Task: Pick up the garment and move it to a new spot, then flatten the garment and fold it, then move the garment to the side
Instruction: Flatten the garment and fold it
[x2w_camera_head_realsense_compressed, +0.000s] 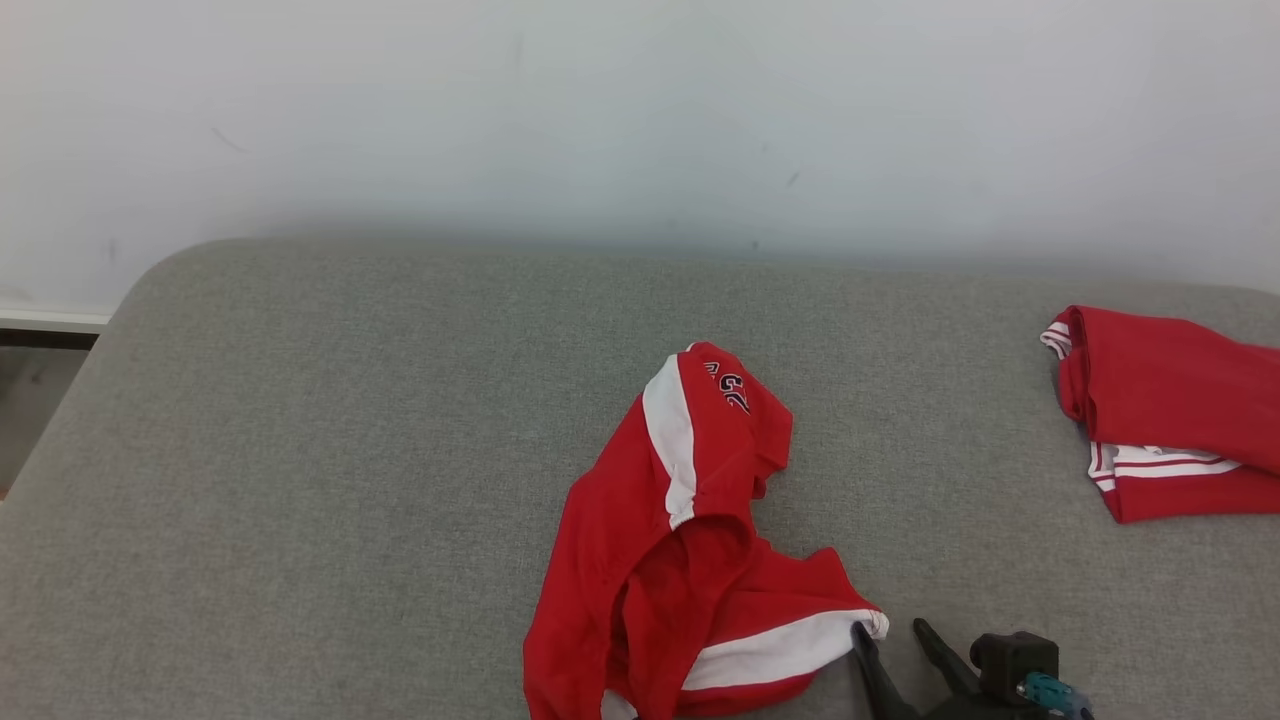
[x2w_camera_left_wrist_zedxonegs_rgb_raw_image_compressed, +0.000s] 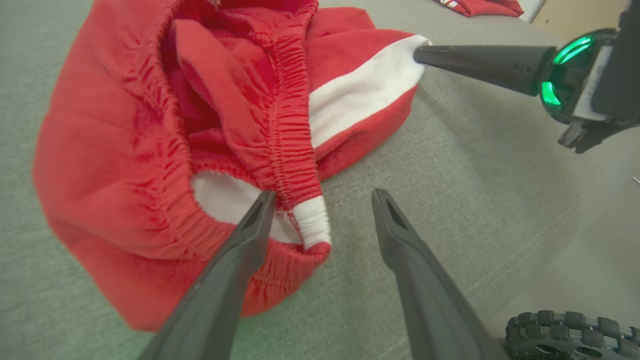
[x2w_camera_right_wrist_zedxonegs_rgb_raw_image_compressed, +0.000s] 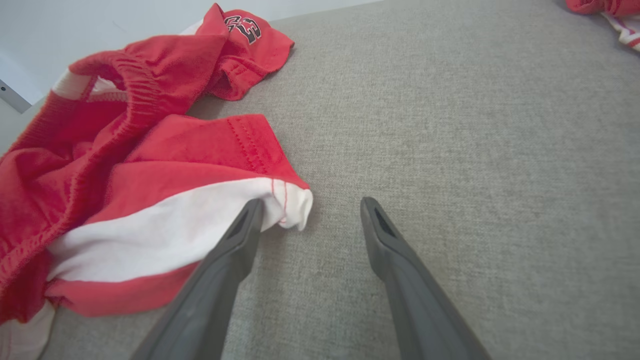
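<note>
The garment (x2w_camera_head_realsense_compressed: 690, 560), crumpled red shorts with white side stripes, lies near the middle of the grey padded surface (x2w_camera_head_realsense_compressed: 350, 450), close to its near edge. Bare fabric stretches wide to the left and toward the far edge, which runs along a pale wall (x2w_camera_head_realsense_compressed: 600, 120); the far left corner is rounded. At the far right a folded red garment (x2w_camera_head_realsense_compressed: 1165, 410) sits well apart from the shorts, with open room between them.

The right gripper (x2w_camera_head_realsense_compressed: 888, 630) reaches in low from the near right. Its fingers are spread with the white hem corner of the shorts between them, not clamped, and its left fingertip touches it. The left gripper (x2w_camera_left_wrist_zedxonegs_rgb_raw_image_compressed: 324, 192) comes in low at the near side, also spread wide. The white end of the elastic waistband lies between its fingers, not clamped.
</note>
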